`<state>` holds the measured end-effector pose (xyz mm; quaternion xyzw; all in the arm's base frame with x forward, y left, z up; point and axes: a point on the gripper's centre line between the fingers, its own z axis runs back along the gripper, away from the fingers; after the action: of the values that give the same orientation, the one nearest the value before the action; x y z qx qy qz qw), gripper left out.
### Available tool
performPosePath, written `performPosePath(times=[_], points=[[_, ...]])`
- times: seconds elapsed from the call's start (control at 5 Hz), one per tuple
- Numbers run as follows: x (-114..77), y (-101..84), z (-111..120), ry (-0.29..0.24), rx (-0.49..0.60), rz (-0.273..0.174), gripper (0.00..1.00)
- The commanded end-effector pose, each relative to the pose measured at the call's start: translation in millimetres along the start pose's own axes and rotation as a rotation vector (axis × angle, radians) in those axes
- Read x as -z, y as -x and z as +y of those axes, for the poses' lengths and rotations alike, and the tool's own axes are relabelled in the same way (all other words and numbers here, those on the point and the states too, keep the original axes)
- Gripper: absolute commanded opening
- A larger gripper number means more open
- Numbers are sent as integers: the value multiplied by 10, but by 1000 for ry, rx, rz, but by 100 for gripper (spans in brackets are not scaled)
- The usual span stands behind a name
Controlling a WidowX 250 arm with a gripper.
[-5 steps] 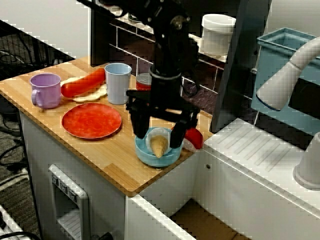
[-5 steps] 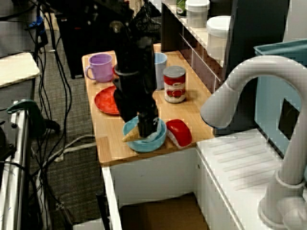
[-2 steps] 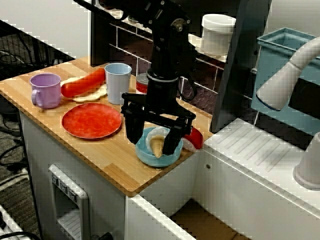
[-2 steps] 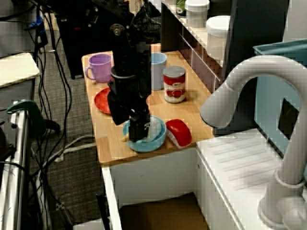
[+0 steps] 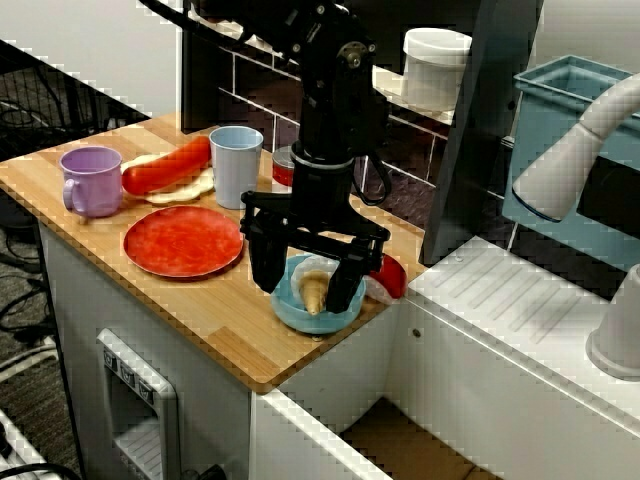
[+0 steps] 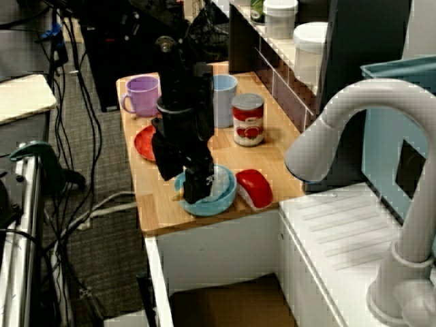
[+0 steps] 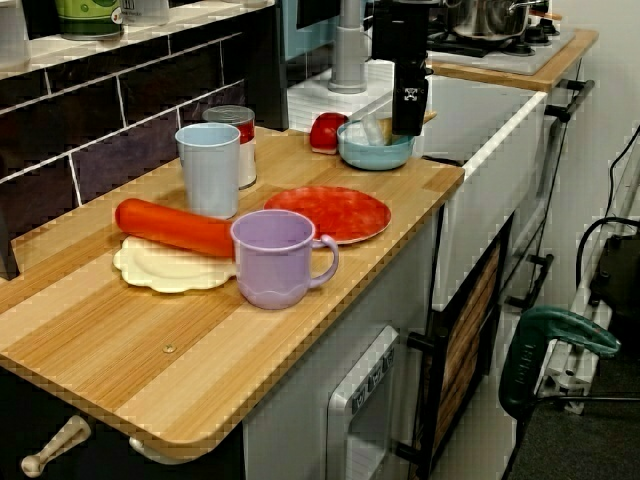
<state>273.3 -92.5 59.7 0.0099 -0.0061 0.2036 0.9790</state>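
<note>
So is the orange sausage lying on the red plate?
No, the orange sausage lies on the cream plate, and the red plate sits apart from it, beside the purple mug.

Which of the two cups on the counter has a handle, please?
The purple cup: a loop handle sticks out from its side. The light blue cup beside the can is plain-sided.

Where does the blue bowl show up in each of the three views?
View from the front: the blue bowl sits lower centre, right of the red plate.
View from the sink side: the bowl is centre left, below and right of the plate.
View along the counter: the bowl is upper centre right, beyond the plate.
Shared landmark: the red plate, next to the bowl in every view.
</note>
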Motion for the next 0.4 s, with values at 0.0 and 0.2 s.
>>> performPosePath(times=[0.0, 0.2], points=[[-43, -193, -9, 47, -74, -40, 100], [49, -274, -50, 34, -93, -55, 100]])
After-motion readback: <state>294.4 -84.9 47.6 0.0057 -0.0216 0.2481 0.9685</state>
